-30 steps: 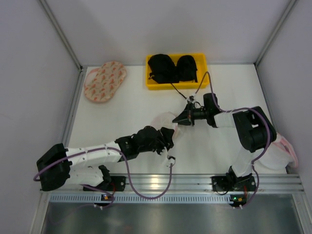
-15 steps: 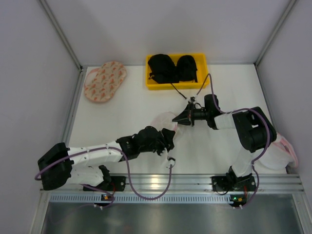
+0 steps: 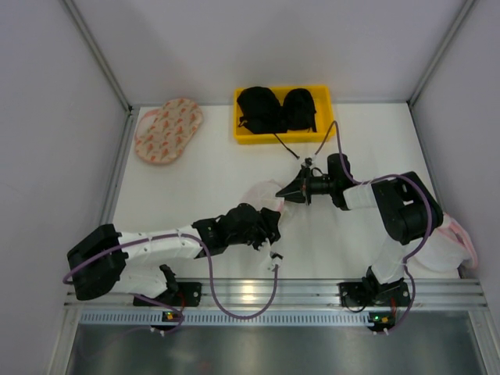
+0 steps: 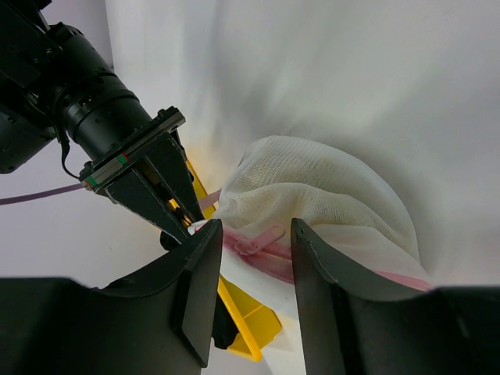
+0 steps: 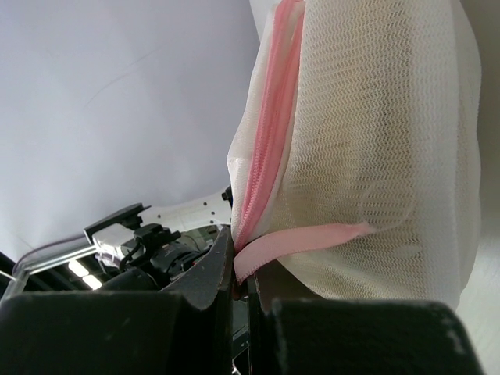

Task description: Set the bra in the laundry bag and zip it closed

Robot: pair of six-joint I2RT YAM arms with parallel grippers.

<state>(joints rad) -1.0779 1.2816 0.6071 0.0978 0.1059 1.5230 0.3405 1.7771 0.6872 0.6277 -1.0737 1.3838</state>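
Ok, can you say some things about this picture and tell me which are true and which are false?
1. The yellow bin holds black bras. True.
2. The right fingers pinch a pink strip on the laundry bag. True.
3. The left fingers are squeezed shut. False: they stand apart, and the pink zip pull shows between them.
4. The oval bag with orange-red marks lies in the bin. False: it lies on the table, left of the bin.
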